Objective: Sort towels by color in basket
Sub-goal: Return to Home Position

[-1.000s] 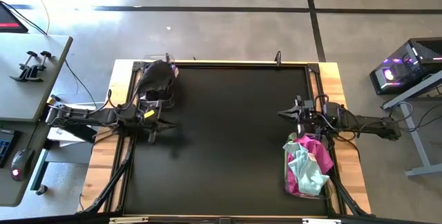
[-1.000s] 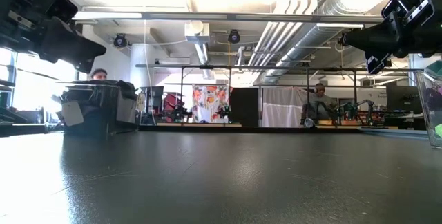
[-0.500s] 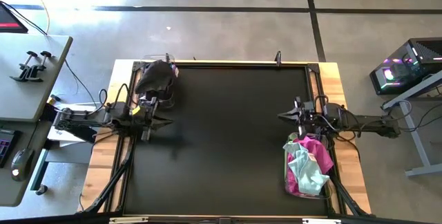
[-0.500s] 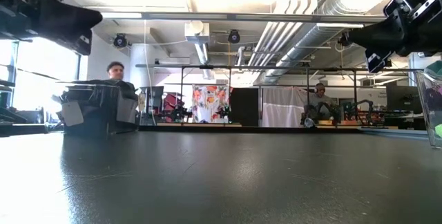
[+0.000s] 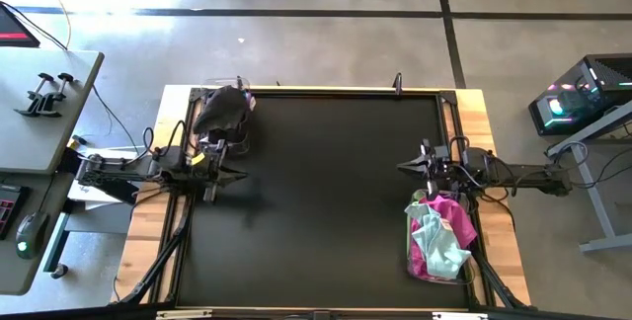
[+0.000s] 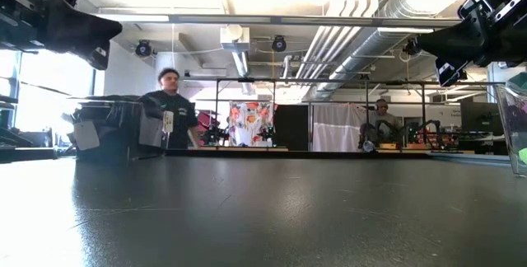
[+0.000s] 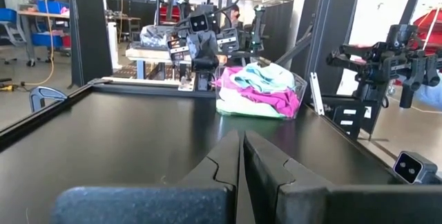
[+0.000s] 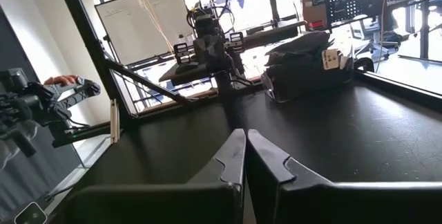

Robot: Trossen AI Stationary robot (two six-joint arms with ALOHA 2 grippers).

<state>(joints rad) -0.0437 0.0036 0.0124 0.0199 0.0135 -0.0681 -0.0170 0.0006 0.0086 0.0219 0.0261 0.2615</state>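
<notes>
Overhead, black tabletop [image 5: 326,192], wooden rim [image 5: 506,251], grey concrete floor [image 5: 316,48]

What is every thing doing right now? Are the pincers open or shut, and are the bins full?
Left pincer: shut, holding nothing, raised off the table.
Right pincer: shut, holding nothing, raised off the table.
Far left bin: upright, heaped with dark towels.
Near right bin: upright, heaped with bright towels, pink and mint on top.
</notes>
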